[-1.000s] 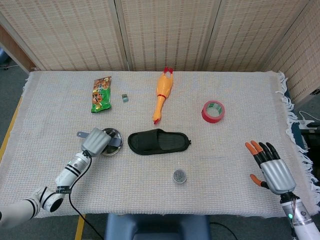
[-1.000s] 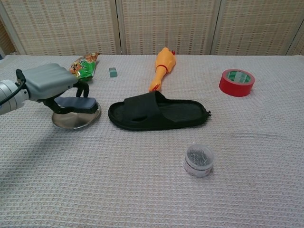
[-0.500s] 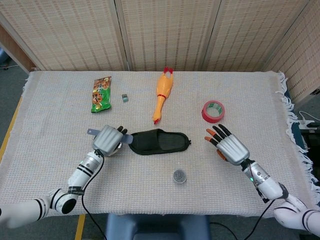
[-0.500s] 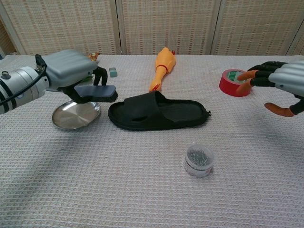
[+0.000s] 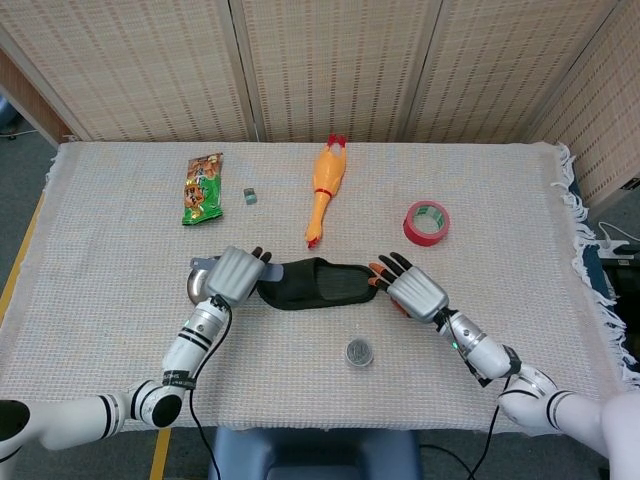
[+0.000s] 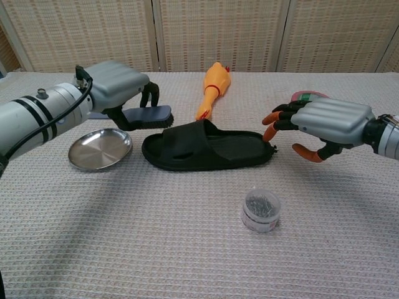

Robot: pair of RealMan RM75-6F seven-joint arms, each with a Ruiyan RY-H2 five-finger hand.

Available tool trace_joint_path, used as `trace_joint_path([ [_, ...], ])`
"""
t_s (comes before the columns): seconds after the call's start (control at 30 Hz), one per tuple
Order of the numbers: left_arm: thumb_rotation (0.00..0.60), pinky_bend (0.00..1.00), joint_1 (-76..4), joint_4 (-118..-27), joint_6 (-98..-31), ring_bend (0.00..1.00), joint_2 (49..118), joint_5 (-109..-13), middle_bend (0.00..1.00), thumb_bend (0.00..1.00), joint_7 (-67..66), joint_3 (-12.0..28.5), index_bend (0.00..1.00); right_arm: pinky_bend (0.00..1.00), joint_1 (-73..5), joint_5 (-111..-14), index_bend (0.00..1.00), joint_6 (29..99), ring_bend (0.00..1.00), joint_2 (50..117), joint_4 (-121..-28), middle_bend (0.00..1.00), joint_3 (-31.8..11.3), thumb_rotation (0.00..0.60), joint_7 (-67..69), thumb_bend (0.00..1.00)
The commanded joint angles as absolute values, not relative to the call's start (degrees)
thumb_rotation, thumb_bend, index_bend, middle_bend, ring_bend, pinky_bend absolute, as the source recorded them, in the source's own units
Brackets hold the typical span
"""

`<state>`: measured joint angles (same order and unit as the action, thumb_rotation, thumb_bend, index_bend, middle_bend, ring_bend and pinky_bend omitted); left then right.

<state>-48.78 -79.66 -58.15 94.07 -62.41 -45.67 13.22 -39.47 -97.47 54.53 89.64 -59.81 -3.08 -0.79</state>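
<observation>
My worktable (image 5: 120, 330), draped in a cream woven cloth.
On it I see a black slipper (image 5: 322, 282), steel dish (image 6: 100, 148), pin jar (image 5: 359, 352), red tape (image 5: 426, 222), rubber chicken (image 5: 323, 187), snack packet (image 5: 203, 187).

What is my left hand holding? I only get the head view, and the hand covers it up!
Observer: A dark brush. The left hand grips it bristles down, lifted off the cloth.
Operator: Is anything on the silver plate?
Observer: No, the chest view shows it bare.
Operator: Is my right hand grabbing the slipper?
Observer: No. It hangs above the cloth beside the slipper's end, fingers spread, holding nothing.
</observation>
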Motion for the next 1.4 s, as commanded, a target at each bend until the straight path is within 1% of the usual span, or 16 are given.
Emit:
trace_joint_path([
  [0.03,0.6,1.0,-49.04,-79.36,-58.24,0.7,94.2,-62.24,0.78,0.44,-45.63,13.03,0.68,0.1,-39.74,-97.19,0.16,54.5,0.0,90.13,-59.26,0.11,-2.31,0.6,0.27,0.58],
  [0.1,0.6,1.0,-49.22,-79.09,-58.13,0.7,94.33,-61.8,0.78,0.44,-45.48,12.91,0.68,0.1,-40.2,-96.65,0.06,52.9,0.0,90.29,-58.9,0.09,-1.67,0.6,0.0,0.59],
  [0.13,0.6,1.0,-49.33,-78.93,-58.06,0.7,94.39,-61.65,0.78,0.44,-45.52,12.83,0.68,0.1,-40.44,-96.44,0.03,52.08,0.0,90.36,-58.76,0.08,-1.37,0.6,-0.31,0.59],
  [0.17,0.6,1.0,-49.44,-78.73,-58.0,0.7,94.43,-61.44,0.78,0.44,-45.66,12.68,0.68,0.1,-40.73,-96.03,0.01,50.82,0.0,90.43,-58.64,0.06,-0.99,0.6,-0.83,0.6],
  [0.27,0.6,1.0,-49.7,-78.45,-57.92,0.7,94.56,-60.75,0.78,0.44,-45.66,12.6,0.68,0.09,-41.43,-94.93,0.0,47.99,0.0,90.72,-58.57,0.05,-0.33,0.6,-2.21,0.62],
  [0.47,0.6,1.0,-50.69,-77.66,-57.99,0.7,95.5,-60.22,0.78,0.44,-45.86,12.6,0.68,0.1,-42.57,-93.01,0.0,45.4,0.0,91.55,-58.42,0.05,-0.38,0.6,-6.09,0.68],
  [0.6,0.6,1.0,-51.92,-77.03,-57.38,0.7,96.96,-59.09,0.78,0.44,-45.95,13.25,0.68,0.1,-43.04,-92.69,0.04,45.06,0.0,91.9,-58.4,0.05,-0.14,0.6,-9.66,0.71],
  [0.77,0.6,1.0,-53.66,-76.21,-57.29,0.7,99.23,-58.06,0.78,0.44,-47.52,13.54,0.68,0.1,-43.61,-92.16,0.06,44.77,0.0,92.04,-59.71,0.05,-0.04,0.6,-12.83,0.72],
  [0.97,0.6,1.0,-54.81,-76.51,-58.78,0.7,101.08,-58.19,0.78,0.44,-49.14,13.45,0.68,0.09,-44.0,-91.07,0.07,44.54,0.0,91.93,-61.24,0.05,-0.19,0.6,-15.77,0.72],
  [1.13,0.6,1.0,-55.53,-76.31,-59.69,0.7,102.6,-58.79,0.78,0.44,-50.41,12.77,0.68,0.1,-44.03,-89.8,0.07,44.1,0.0,91.81,-62.03,0.05,-0.23,0.6,-17.1,0.72],
  [1.4,0.6,1.0,-55.46,-73.45,-59.77,0.7,102.9,-59.24,0.78,0.44,-50.49,11.69,0.68,0.09,-44.13,-89.01,0.07,44.2,0.0,91.47,-62.4,0.05,0.09,0.6,-17.63,0.72],
])
